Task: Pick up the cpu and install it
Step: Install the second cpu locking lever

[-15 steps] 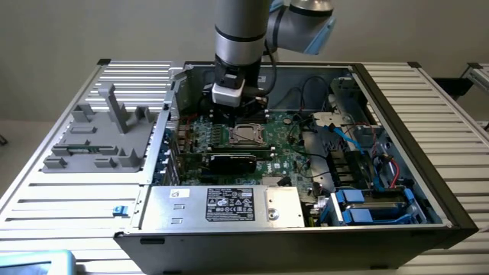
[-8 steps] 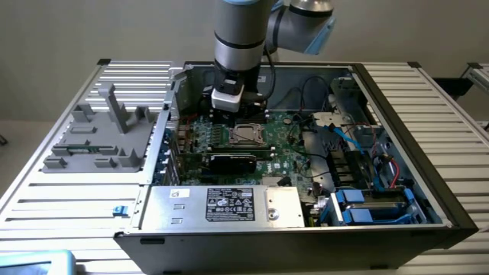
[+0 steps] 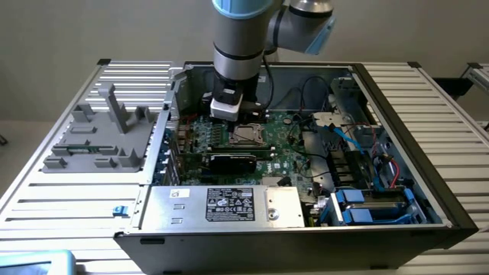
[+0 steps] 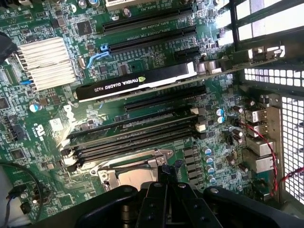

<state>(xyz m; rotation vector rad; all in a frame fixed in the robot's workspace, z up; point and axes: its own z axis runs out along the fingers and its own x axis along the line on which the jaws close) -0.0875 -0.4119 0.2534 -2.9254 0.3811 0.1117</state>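
Observation:
My gripper (image 3: pixel 229 117) hangs inside the open computer case (image 3: pixel 450 212), just above the motherboard's silver socket frame (image 3: pixel 246 134). Its dark fingertips are shut with nothing between them (image 4: pixel 167 170). They hover at the edge of the socket frame (image 4: pixel 109 172). Inside that frame lies a pale tan-silver square (image 4: pixel 135 179). I cannot tell whether this square is the cpu.
Black memory slots (image 4: pixel 133 135) and an NVIDIA graphics card (image 4: pixel 137 80) lie beside the socket, and a finned heatsink (image 4: pixel 45 61) further off. A silver labelled power supply (image 3: pixel 229 206) stands at the case front. Cables (image 3: pixel 344 137) fill the exterior view's right. A grey fixture (image 3: pixel 99 137) rests outside on the slatted table.

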